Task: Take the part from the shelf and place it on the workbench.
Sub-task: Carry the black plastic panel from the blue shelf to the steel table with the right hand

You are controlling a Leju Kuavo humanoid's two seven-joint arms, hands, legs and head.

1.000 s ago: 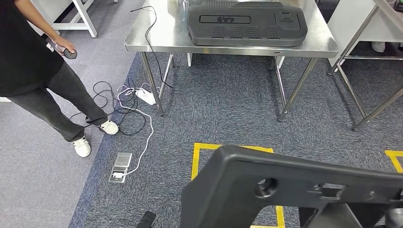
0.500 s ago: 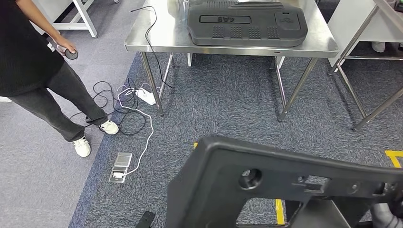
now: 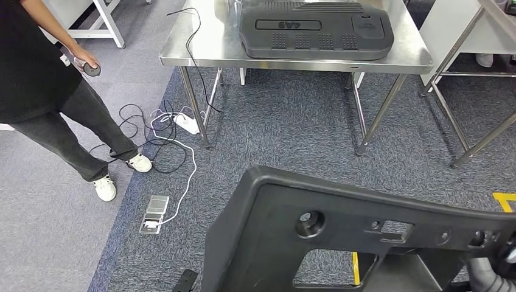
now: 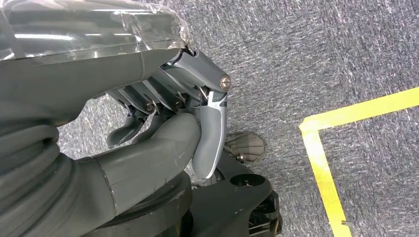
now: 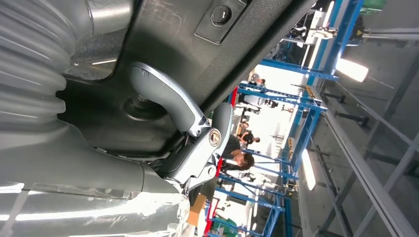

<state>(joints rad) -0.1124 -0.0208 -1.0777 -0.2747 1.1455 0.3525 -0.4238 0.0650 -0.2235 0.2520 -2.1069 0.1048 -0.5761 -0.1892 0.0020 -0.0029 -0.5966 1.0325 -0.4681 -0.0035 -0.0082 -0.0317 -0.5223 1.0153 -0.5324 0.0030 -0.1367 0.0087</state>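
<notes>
A large black plastic part (image 3: 261, 231) with holes and a cut-out spans the lower head view, carried low in front of me over the carpet. My right hand (image 5: 192, 133) grips its edge from beneath, thumb and fingers wrapped around the black part (image 5: 173, 29). My left hand (image 4: 183, 123) hangs over the floor with its fingers curled in and nothing in them. The steel workbench (image 3: 201, 42) stands ahead at the far side, with another black moulded part (image 3: 316, 29) lying flat on its top.
A person (image 3: 36, 79) in black stands at the left, holding a small dark object. Cables and a white power strip (image 3: 185, 123) lie by the workbench's left legs, and a floor socket box (image 3: 154, 213) sits nearer. A second steel table frame (image 3: 468, 121) stands at the right. Yellow tape (image 3: 505, 199) marks the carpet.
The carried part has shifted to the left and higher in the head view, covering the yellow floor square. The workbench and the person stay where they were.
</notes>
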